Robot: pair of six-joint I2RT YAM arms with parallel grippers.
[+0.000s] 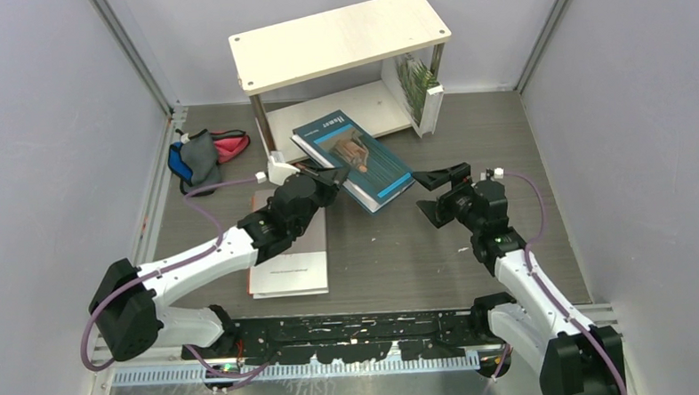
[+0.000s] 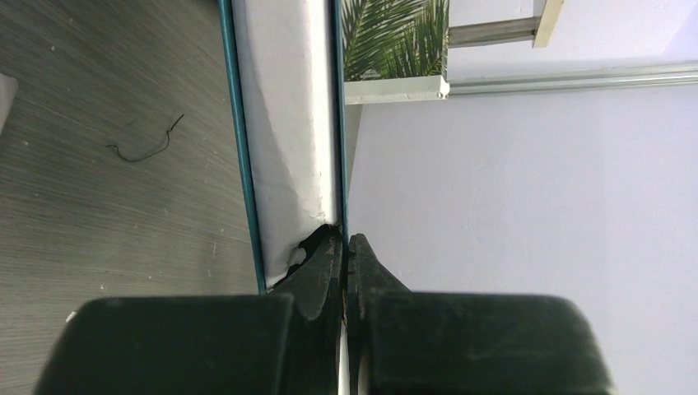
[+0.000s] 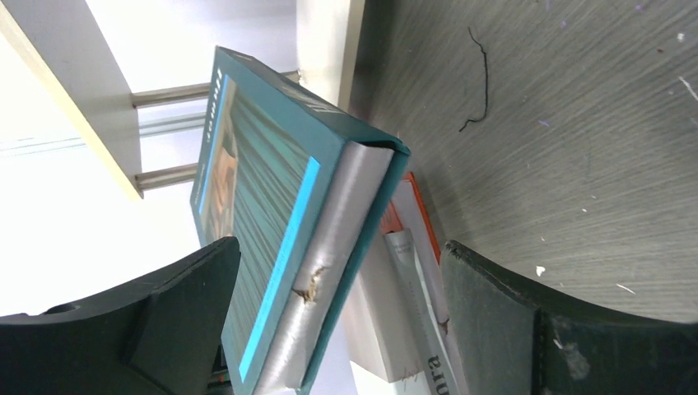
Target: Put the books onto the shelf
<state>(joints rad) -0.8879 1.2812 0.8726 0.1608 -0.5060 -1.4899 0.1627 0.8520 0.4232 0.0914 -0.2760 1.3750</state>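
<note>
**A:** What sits around the teal book (image 1: 353,157)?

**B:** The shelf (image 1: 339,39) is right behind it. Seen from above, the book's far end overlaps the front edge of the lower board, but I cannot tell whether they touch. The front left post (image 1: 258,121) is near the book's far corner. The white plant-cover book (image 1: 421,92) stands upright at the right end of the lower tier, off to the right of the teal one.

**A:** And nearer the arms?

**B:** A stack of books (image 1: 291,262) lies flat on the worktop (image 1: 420,266), partly under the left arm. The cloth bundle (image 1: 203,155) is by the left wall, well apart. A dark thread (image 3: 477,78) lies on bare worktop.

**A:** Which way does the teal book point?

**B:** It is cover up and raised off the worktop. Its long axis runs diagonally, with the title end toward the shelf at back left and the other end toward the near right.

**A:** The pincers?

**B:** The left pincer (image 1: 334,175) is fully closed, its fingertips (image 2: 329,247) pinching the teal book's cover beside the white pages at the near left edge. The right pincer (image 1: 435,195) is spread wide and holds nothing. It is just beside the book's near right corner.
</note>
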